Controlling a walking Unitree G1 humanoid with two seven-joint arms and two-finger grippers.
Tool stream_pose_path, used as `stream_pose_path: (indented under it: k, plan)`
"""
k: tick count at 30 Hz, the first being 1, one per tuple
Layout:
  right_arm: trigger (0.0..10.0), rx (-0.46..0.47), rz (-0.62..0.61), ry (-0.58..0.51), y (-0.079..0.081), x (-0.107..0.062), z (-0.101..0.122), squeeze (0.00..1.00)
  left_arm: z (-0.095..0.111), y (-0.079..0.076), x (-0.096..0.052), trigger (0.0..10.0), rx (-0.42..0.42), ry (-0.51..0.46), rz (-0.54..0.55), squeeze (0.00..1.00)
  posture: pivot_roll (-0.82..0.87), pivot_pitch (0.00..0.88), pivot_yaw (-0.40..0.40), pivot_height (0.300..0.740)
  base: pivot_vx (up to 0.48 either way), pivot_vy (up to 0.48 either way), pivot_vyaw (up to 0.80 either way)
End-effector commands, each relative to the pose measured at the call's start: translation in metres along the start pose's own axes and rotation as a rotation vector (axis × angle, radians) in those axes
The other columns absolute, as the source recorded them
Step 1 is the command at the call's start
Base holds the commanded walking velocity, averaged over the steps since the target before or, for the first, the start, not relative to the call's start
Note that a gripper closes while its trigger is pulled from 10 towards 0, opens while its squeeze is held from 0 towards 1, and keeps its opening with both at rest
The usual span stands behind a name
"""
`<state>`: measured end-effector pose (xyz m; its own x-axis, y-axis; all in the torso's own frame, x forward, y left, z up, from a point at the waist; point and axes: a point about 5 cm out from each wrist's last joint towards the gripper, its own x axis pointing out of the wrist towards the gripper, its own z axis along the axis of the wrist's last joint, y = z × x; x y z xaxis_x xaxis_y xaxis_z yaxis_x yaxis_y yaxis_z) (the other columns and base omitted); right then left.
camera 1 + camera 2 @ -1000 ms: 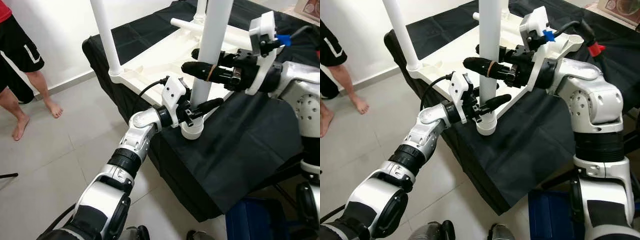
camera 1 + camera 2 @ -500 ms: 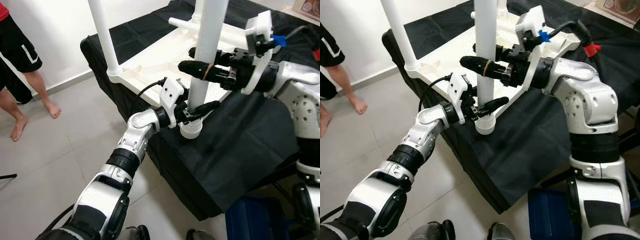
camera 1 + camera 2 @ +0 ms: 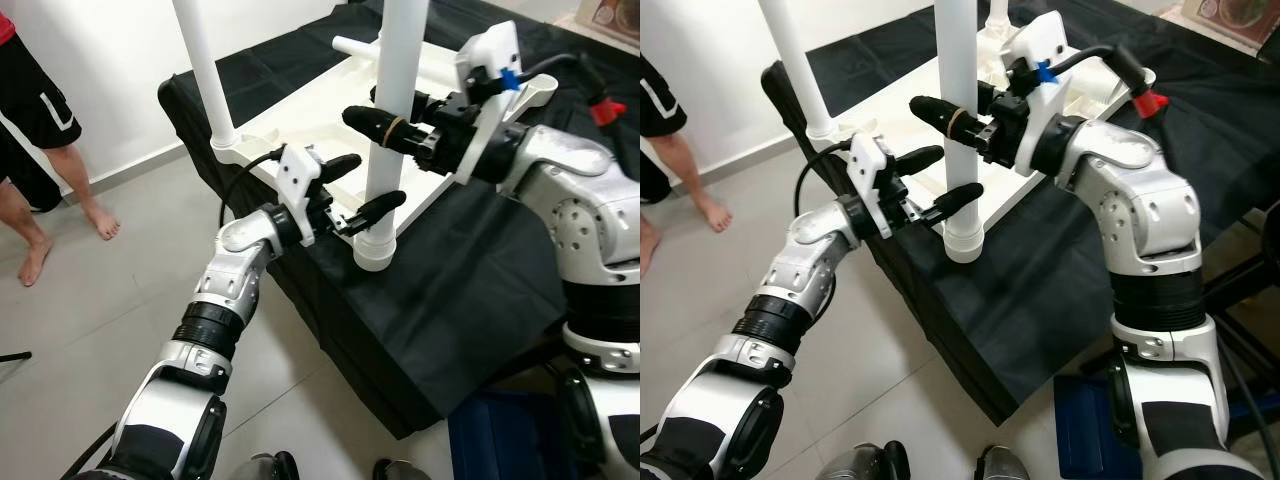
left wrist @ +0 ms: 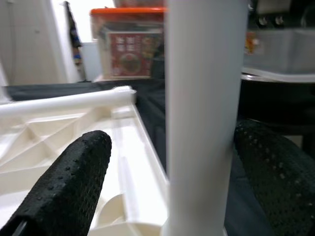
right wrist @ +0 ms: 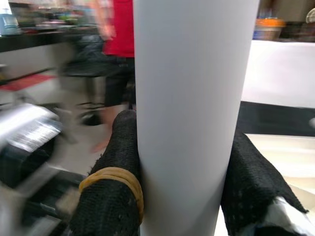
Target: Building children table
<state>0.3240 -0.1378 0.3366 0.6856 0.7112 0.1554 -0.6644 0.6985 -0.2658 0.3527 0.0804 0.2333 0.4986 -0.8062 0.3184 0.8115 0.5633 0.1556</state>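
The white children's table lies upside down on a black-draped surface. One white leg stands fixed at its far left corner. A second white leg stands upright at the near corner, its socket end low over the cloth. My right gripper is shut on this leg about halfway up; the right wrist view has both pads pressed on the leg. Lower down my left gripper is open around the same leg, one finger standing clear of it.
A loose white leg lies across the table's far side. A barefoot person stands on the tiled floor at the left. A blue box sits on the floor at the lower right. The black cloth drops off near the front edge.
My left gripper's fingers have spread apart around the lower leg and its arm has drawn back to the left. The right gripper keeps its hold. The head camera has barely shifted.
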Motion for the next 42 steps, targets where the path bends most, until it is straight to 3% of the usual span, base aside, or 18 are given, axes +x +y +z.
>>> stream_pose_path:
  k: [1, 2, 3, 4, 8, 14, 18, 24, 30, 42]
  plan:
    - [0.0, -0.015, -0.099, 0.079, -0.005, -0.003, -0.013, 0.00, 0.003, 0.004, -0.009, 10.0, -0.016, -0.006, 0.017, 0.67, -0.09, 0.191, 0.042, 0.740, 0.000, 0.000, 0.00]
    - [0.0, -0.046, -0.173, 0.108, -0.006, -0.005, -0.016, 0.00, 0.005, 0.000, -0.018, 10.0, -0.038, -0.012, 0.001, 0.45, -0.09, 0.190, 0.043, 0.740, 0.000, 0.000, 0.00]
    - [0.0, -0.046, -0.173, 0.108, -0.006, -0.005, -0.016, 0.00, 0.005, 0.000, -0.018, 10.0, -0.038, -0.012, 0.001, 0.45, -0.09, 0.190, 0.043, 0.740, 0.000, 0.000, 0.00]
    - [0.0, -0.039, -0.217, 0.119, -0.003, -0.006, -0.020, 0.00, 0.005, -0.007, -0.025, 10.0, -0.065, -0.012, -0.028, 0.00, -0.09, 0.189, 0.044, 0.740, 0.000, 0.000, 0.00]
    - [0.0, -0.136, -0.373, 0.226, 0.006, -0.010, -0.035, 0.00, -0.003, -0.033, -0.050, 10.0, -0.157, 0.025, -0.090, 0.00, -0.10, 0.184, 0.044, 0.740, 0.000, 0.000, 0.00]
    - [0.0, -0.162, -0.503, 0.317, 0.016, -0.017, -0.050, 0.00, -0.006, -0.041, -0.065, 10.0, -0.195, 0.054, -0.044, 0.00, -0.09, 0.178, 0.033, 0.740, 0.000, 0.000, 0.00]
    - [0.0, -0.143, -0.551, 0.357, 0.019, -0.020, -0.056, 0.00, -0.007, -0.045, -0.067, 10.0, -0.211, 0.061, -0.035, 0.00, -0.09, 0.176, 0.029, 0.740, 0.000, 0.000, 0.00]
    - [0.0, -0.018, -0.747, 0.411, 0.026, -0.030, -0.070, 0.00, -0.011, -0.066, -0.069, 10.0, -0.263, 0.075, -0.018, 0.00, -0.10, 0.170, 0.019, 0.740, 0.000, 0.000, 0.00]
    - [0.0, 0.038, -0.835, 0.448, 0.022, -0.032, -0.072, 0.00, -0.013, -0.070, -0.066, 10.0, -0.274, 0.077, -0.008, 0.00, -0.10, 0.166, 0.008, 0.740, 0.000, 0.000, 0.00]
    - [0.0, 0.040, -0.824, 0.480, 0.025, -0.028, -0.073, 0.00, -0.014, -0.074, -0.058, 10.0, -0.263, 0.080, 0.016, 0.00, -0.10, 0.172, 0.008, 0.740, 0.000, 0.000, 0.00]
